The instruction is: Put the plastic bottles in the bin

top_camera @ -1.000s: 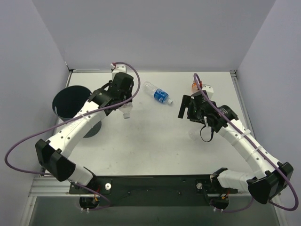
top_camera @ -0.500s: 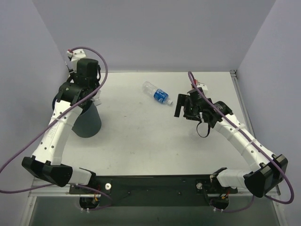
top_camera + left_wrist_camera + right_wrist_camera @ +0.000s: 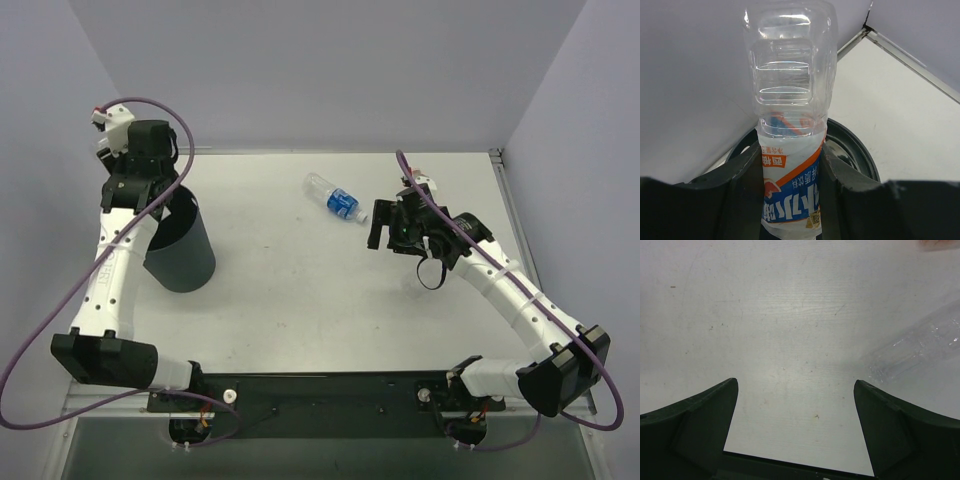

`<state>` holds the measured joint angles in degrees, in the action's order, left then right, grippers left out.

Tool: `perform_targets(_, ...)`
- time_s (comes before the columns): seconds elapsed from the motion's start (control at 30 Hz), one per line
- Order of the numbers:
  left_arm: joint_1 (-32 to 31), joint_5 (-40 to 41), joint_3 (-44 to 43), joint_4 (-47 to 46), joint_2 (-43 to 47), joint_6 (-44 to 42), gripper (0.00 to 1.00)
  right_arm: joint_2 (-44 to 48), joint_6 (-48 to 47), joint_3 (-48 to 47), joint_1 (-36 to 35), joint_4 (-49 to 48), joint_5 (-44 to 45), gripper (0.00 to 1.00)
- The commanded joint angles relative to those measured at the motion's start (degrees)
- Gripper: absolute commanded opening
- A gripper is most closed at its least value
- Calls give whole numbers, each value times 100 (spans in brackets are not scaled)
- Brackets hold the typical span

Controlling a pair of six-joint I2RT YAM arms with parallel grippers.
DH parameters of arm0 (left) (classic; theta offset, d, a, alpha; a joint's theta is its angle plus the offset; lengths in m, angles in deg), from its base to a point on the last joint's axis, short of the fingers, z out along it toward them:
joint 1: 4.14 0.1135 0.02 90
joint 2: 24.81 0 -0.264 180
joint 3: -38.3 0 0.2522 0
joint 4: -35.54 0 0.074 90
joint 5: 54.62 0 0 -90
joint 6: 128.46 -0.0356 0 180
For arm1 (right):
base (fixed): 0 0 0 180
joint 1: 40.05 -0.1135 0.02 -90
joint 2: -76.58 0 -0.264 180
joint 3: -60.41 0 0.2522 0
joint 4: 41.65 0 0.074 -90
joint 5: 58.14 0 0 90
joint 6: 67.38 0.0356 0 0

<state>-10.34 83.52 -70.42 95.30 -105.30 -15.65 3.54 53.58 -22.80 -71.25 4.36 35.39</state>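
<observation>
At the upper left of the top view, the left end effector pinches a white-and-blue-labelled bottle by its labelled lower part, clear ribbed body pointing up in the wrist view, with the dark bin's open mouth directly behind it. The bin stands on the surface near the left wall. The right end effector hangs over bare surface right of centre, fingers spread wide and gripping nothing. A blue-labelled bottle lies on its side just beside it, toward the upper centre. Another clear bottle shows at the right edge of the right wrist view, its label not visible.
</observation>
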Motion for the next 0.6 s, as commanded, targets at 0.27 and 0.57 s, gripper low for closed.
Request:
perform_targets(0.27, 110, 389, 1172, -1216, 200, -286, 17, -106, -55, -174, 0, -17, 60, 94)
perform_targets(0.57, 110, 275, 1594, -1392, 323, -391, 26, -193, -29, -280, 0, -26, 86, 94)
